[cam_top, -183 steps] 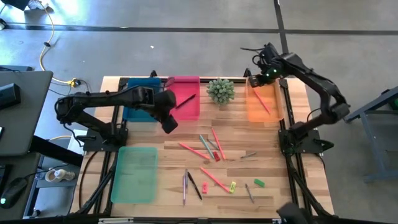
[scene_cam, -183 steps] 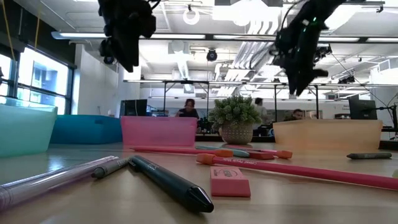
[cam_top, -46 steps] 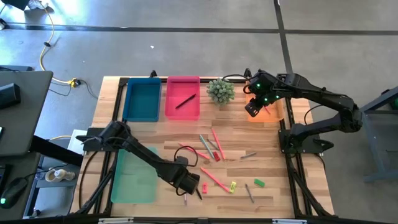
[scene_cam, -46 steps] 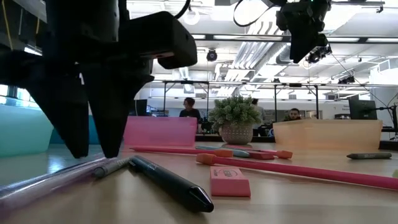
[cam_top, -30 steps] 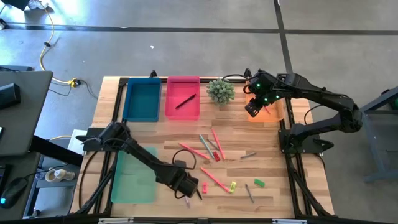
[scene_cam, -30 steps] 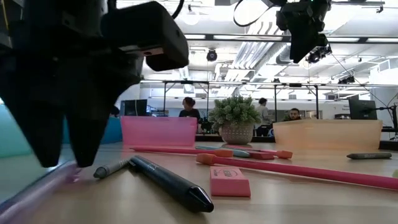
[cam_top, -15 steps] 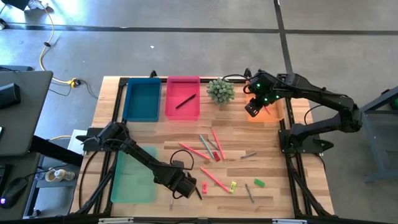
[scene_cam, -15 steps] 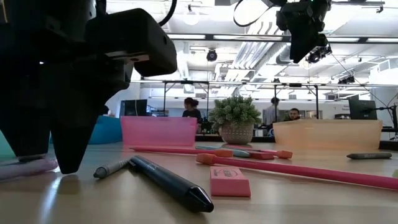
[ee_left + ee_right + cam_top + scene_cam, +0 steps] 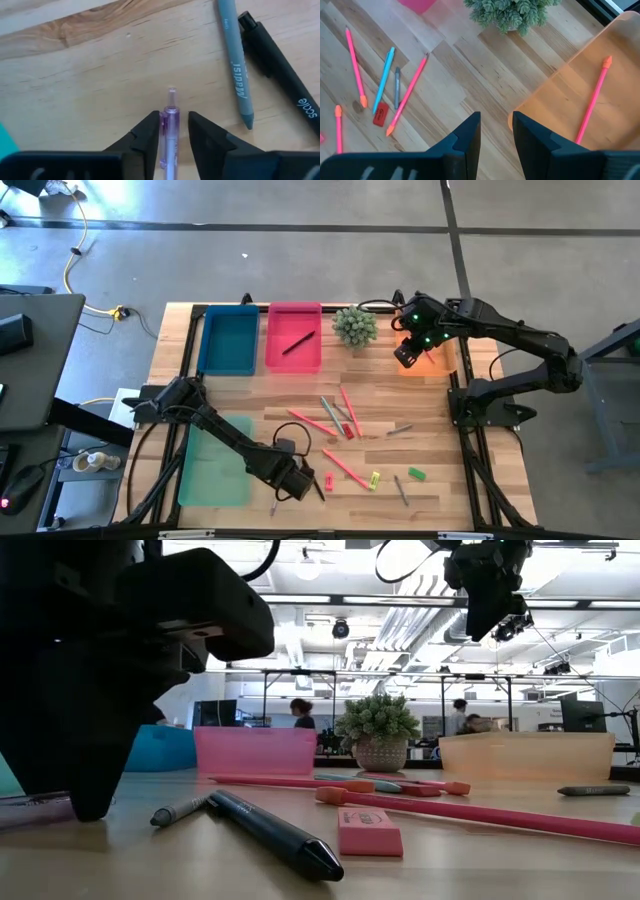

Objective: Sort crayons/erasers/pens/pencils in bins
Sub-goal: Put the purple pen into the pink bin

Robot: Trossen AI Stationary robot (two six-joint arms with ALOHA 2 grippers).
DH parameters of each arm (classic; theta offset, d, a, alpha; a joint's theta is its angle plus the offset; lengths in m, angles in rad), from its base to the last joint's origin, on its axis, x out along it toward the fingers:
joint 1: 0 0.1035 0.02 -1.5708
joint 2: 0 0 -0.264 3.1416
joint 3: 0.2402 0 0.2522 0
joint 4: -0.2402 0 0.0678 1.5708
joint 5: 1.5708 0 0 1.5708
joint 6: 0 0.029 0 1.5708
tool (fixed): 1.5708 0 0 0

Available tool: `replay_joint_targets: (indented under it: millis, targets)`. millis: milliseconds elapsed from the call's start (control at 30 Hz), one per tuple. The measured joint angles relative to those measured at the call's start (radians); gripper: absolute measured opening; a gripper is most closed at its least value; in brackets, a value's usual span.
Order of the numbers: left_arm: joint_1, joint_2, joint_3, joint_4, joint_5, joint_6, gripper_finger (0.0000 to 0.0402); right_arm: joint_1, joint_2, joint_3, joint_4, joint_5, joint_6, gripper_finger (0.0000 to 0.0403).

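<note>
My left gripper stands low over the table's near middle, pointing down. It is open, with its fingers on either side of a translucent purple pen that lies flat on the wood. Beside it lie a grey-blue crayon and a black pen. Erasers rest on the table: green, yellow and two red. My right gripper hangs open and empty above the orange bin. My left gripper straddles the purple pen from above, fingers pointing down, near its clear tip end. One finger lies against the pen's side, while a slim gap shows at the other finger. The pen lies flat on the table.
The teal bin and the pink bin, which holds a dark pen, stand at the far left. A pale-green bin is at the near left and a plant at the far middle. The orange bin holds a pink pencil. Pink pencils and crayons lie mid-table.
My left gripper has come down low toward the table's near edge, then crept left. Its fingers have drawn closer together. The purple pen has slid along the table with it, away from the grey crayon and the black pen, which have stayed put.
</note>
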Motion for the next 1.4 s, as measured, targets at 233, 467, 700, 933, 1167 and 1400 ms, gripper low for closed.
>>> replay_joint_targets:
  millis: [233, 467, 700, 933, 1167, 1400]
  targets:
    - [-0.003, 0.001, -0.001, -0.003, -0.013, 0.032, 0.0032, 0.000, 0.000, 0.000, 0.000, 0.000, -0.016, 0.0105]
    - [-0.005, -0.017, -0.004, 0.008, -0.034, 0.090, 0.0009, 0.000, -0.001, 0.000, 0.000, 0.000, -0.052, 0.0105]
    - [-0.006, -0.097, -0.004, 0.013, -0.121, 0.128, 0.0007, 0.000, -0.040, 0.000, 0.000, 0.000, -0.069, 0.0105]
    - [0.032, -0.210, -0.003, 0.007, -0.255, 0.195, 0.0006, 0.000, -0.102, 0.000, 0.000, 0.000, -0.059, 0.0105]
    - [0.118, -0.351, -0.002, -0.089, -0.404, 0.345, 0.0006, 0.000, -0.126, 0.000, 0.000, 0.000, -0.061, 0.0105]
    - [0.205, -0.483, -0.001, -0.373, -0.488, 0.409, 0.0006, 0.000, -0.123, 0.000, -0.007, 0.000, -0.060, 0.0105]
